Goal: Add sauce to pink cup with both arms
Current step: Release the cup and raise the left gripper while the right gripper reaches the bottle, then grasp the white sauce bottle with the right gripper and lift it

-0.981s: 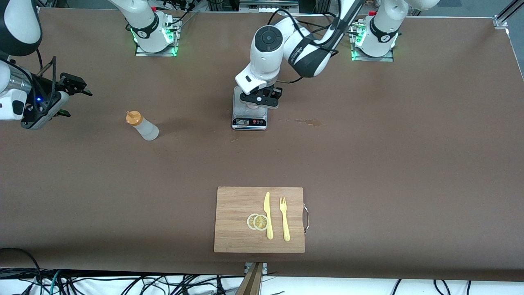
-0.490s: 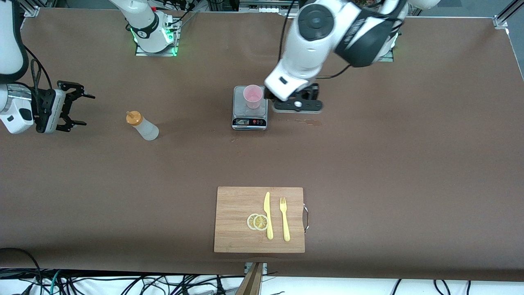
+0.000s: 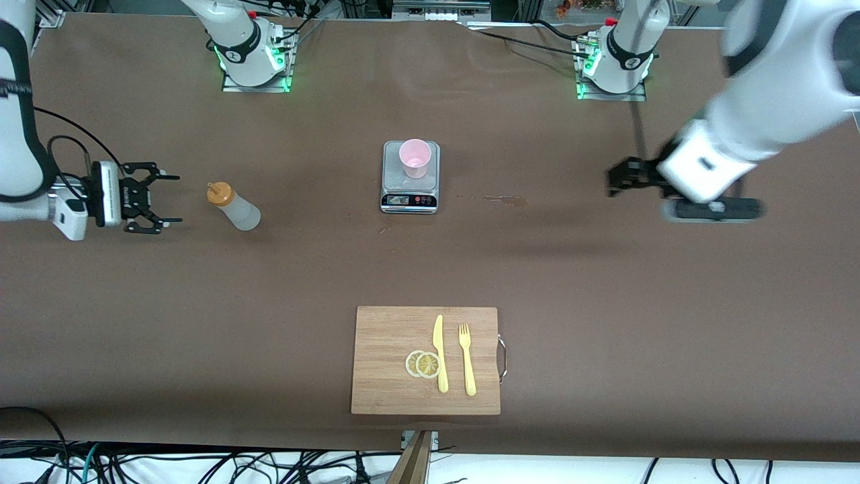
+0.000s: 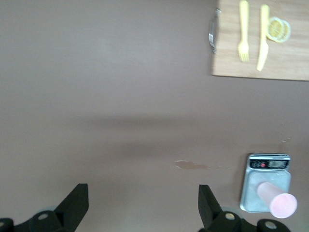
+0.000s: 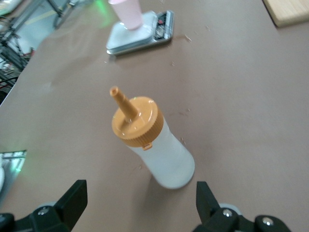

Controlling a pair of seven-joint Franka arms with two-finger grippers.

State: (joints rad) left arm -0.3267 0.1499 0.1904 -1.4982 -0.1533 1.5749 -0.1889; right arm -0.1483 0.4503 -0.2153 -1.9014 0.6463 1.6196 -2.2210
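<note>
Cup [image 3: 415, 157] sits on scale [image 3: 410, 195]. Right claw [image 3: 153, 197], apart, faces sauce [image 3: 234, 207]: close on it. Left claw [image 3: 621, 180], apart, moves away from scale over tabletop [image 3: 605, 302].

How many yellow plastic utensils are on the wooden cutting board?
2: a yellow plastic knife beside the lemon slices, and a yellow plastic fork beside it, toward the left arm's end. None appear hidden.

- A robotics lab, not a home kitchen: two white arms' bases [image 3: 254, 50] with green lights are bolted along the brown-covered table [image 3: 605, 302].
- Aluminium framing [image 3: 826, 27] stands by the table's corner.
- Loose cables [image 3: 201, 464] trail below the table's edge nearest the front camera.
</note>
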